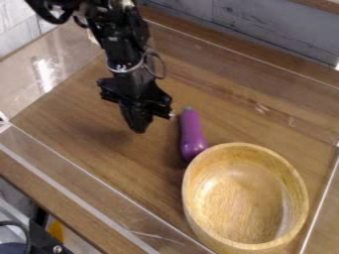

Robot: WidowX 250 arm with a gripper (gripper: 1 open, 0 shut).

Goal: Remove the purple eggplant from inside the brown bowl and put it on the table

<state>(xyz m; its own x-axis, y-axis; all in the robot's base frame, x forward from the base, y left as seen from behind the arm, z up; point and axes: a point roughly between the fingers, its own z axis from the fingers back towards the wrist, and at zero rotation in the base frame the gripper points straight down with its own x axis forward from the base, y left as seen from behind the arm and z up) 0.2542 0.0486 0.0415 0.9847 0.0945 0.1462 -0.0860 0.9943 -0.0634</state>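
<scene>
The jaws stand together with nothing between them. The black robot gripper points straight down, its tips low over the brown wood-grain table, and it holds no object. The arm that bears it rises toward the upper left of the view, a dark jointed column with cabling along it.

Landmark for all places below: the large round light-brown wooden bowl.

The bowl stands on the table at the lower right of the view. Its thick rim shows clear grain and its inner surface is bare wood.

The small glossy purple toy eggplant lies on the table outside the bowl, just beyond the bowl's upper-left rim. Its thick end is nearest the rim; whether it touches the rim cannot be told. Its narrow end points away from the bowl, toward the back of the table. It lies flat, long axis roughly upright in the view.

The gripper hangs farther from the bowl than the eggplant does, up and to the left of the rim. Its tips stand clear to the left of the eggplant's narrow end, on the side away from the bowl. Tips and eggplant do not touch.

Low clear acrylic walls edge the table; one runs along the near side, passing to the left of the bowl.
</scene>
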